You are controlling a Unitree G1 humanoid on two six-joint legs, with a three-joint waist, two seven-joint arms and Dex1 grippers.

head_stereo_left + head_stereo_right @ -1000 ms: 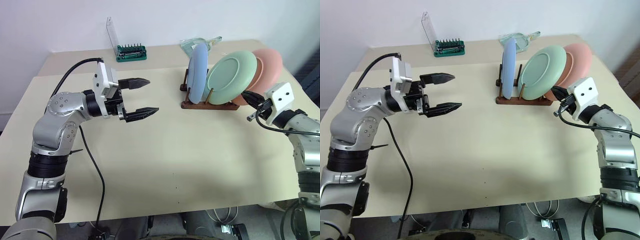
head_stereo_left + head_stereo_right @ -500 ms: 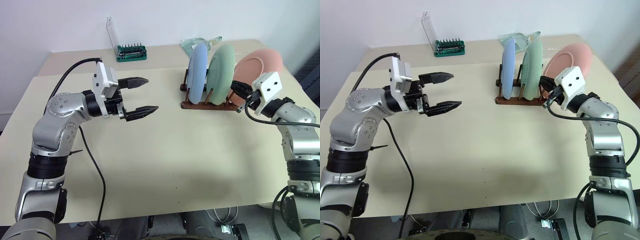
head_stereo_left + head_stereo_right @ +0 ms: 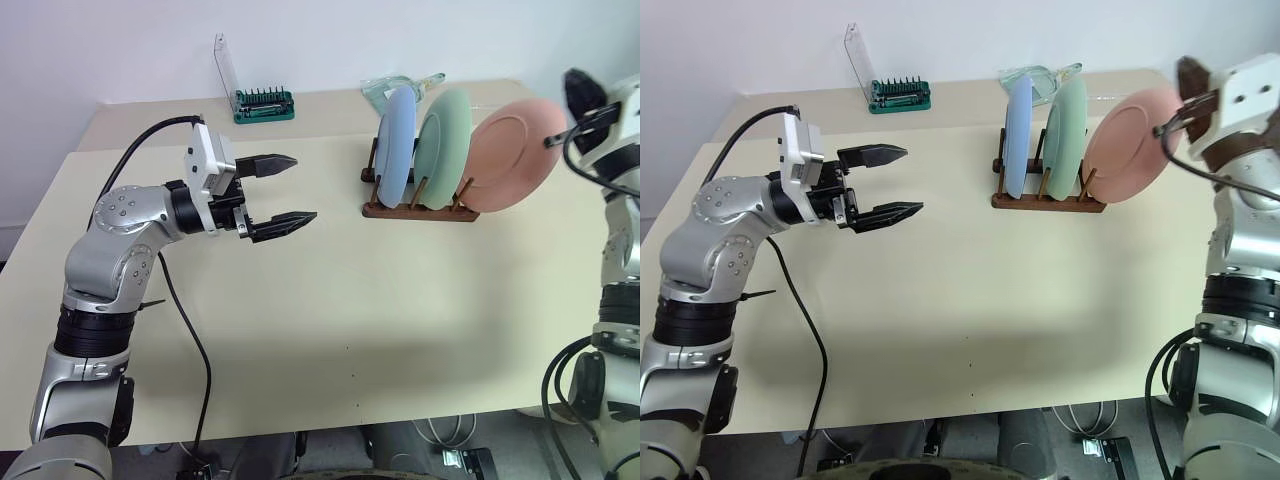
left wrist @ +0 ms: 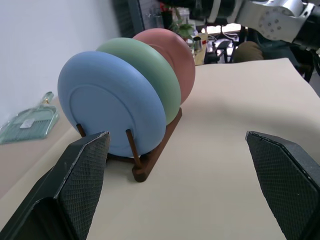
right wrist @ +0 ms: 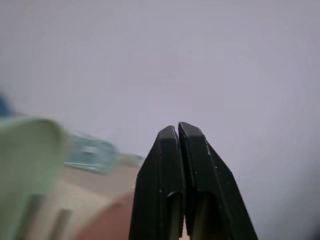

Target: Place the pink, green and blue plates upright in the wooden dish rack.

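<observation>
Plates are all seen in the wooden dish rack (image 3: 420, 211), taken as landmark. Left gripper (image 3: 283, 193) is held well left of the rack, jaws spread wide, nothing grasped, likely parked clear. Blue plate (image 3: 396, 146) and green plate (image 3: 443, 135) are slotted upright between pegs; pink plate (image 3: 513, 155) is leaned at the rack's right end. Right gripper (image 3: 1190, 92) is raised right of the rack, clenched empty, so all 3 judged placed.

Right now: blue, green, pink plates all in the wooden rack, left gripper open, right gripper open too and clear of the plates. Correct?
One error: the right gripper is shut, its fingers pressed together in the right wrist view. The rest holds: blue plate, green plate and pink plate stand in the wooden rack, the left gripper is open, and the right one is clear of the plates.
</observation>
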